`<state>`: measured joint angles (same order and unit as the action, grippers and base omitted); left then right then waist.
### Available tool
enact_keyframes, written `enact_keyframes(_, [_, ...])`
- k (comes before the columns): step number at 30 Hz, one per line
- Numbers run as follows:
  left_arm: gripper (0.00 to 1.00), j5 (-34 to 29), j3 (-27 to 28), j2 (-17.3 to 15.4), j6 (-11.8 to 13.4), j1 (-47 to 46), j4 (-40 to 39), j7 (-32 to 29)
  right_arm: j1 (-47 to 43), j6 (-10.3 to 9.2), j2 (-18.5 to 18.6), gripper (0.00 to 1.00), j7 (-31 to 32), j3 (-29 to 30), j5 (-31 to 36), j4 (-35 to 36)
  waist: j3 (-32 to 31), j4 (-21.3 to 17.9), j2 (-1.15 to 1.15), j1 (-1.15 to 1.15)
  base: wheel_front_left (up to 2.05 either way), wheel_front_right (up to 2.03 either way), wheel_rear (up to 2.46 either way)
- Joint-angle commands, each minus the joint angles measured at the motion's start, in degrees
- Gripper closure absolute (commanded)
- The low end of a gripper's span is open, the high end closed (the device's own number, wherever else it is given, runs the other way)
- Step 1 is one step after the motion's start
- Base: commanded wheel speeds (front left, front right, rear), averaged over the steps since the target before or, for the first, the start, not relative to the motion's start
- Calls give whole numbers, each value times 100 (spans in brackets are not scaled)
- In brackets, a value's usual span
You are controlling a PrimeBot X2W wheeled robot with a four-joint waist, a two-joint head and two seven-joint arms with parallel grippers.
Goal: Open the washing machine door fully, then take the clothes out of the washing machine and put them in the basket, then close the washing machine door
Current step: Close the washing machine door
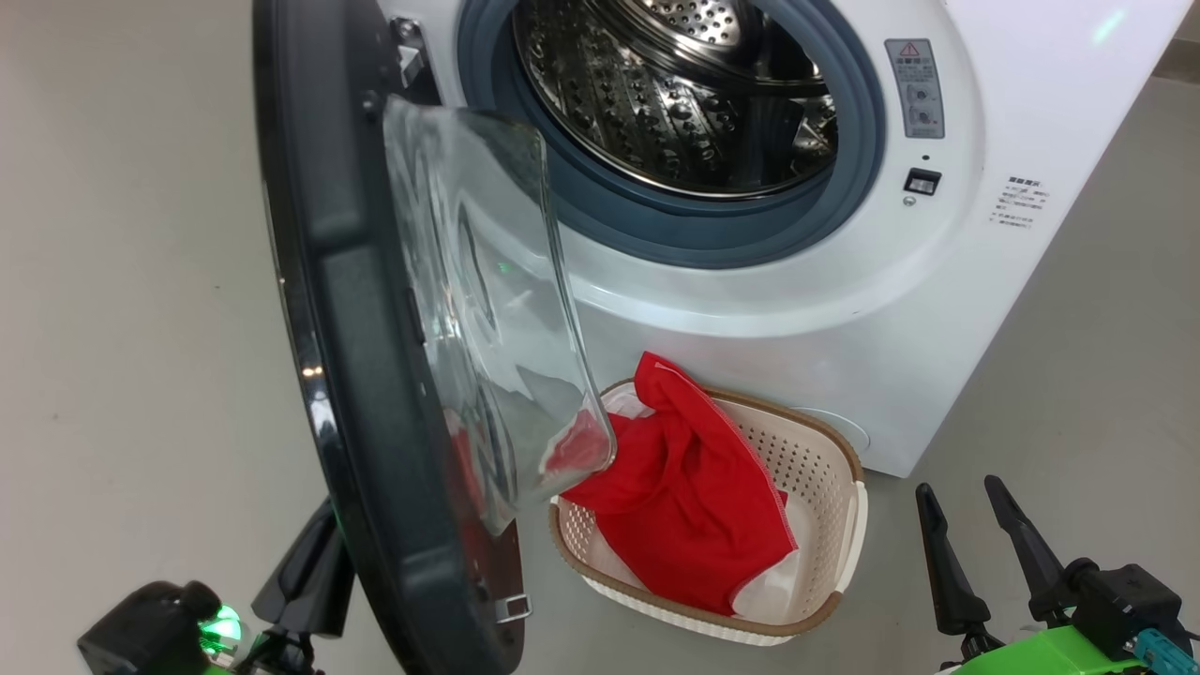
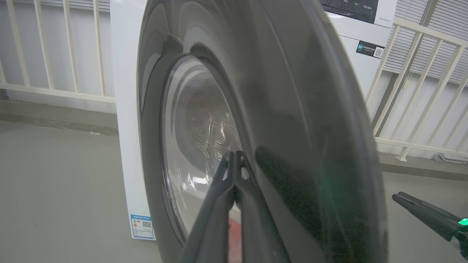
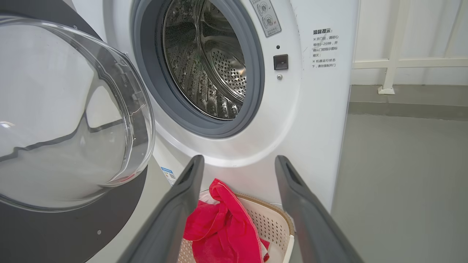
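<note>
Pinched shut, the left claw (image 2: 236, 155) sits at the door's (image 1: 319, 281) outer face; the right claw (image 1: 958, 486) gapes empty. Clothes (image 1: 684, 487) lie in the basket (image 1: 816, 450); drum (image 1: 675, 94) looks bare. Closing step: push the door round to latch.

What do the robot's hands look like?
The right gripper and left gripper each have two long, dark, pointed fingers. Behind the right one is a bright green body with a teal plug; a green light glows by the left.
</note>
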<state>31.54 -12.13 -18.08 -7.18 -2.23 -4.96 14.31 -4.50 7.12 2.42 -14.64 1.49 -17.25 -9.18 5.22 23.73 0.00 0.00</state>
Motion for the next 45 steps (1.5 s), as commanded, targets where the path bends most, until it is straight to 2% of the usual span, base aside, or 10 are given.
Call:
enact_keyframes(1, [100, -78, 182, -177, -31, -183, -170, 69, 150, 36, 46, 0, -36, -133, -42, 134, 16, -24, 0, 0, 0, 0, 0])
enact_keyframes(10, [100, -49, -162, -233, -31, -414, -320, 69, 219, 36, 46, 0, -36, -138, -79, 150, 130, -273, 0, 0, 0, 0, 0])
enact_keyframes(17, [100, -46, -491, -209, -31, -758, -135, 69, 327, 36, 46, 0, -36, -139, -126, 170, 305, -532, 0, 0, 0, 0, 0])
enact_keyframes(25, [100, 25, -860, -139, -31, -1542, 318, 69, 496, 36, 46, 0, -36, -112, -236, 192, 561, -1008, 0, 0, 0, 0, 0])
enact_keyframes(45, [100, 98, -1052, 175, -31, -3273, 1666, 69, 798, 36, 46, 0, -36, -218, -536, 219, 988, -2147, 0, 0, 0, 0, 0])
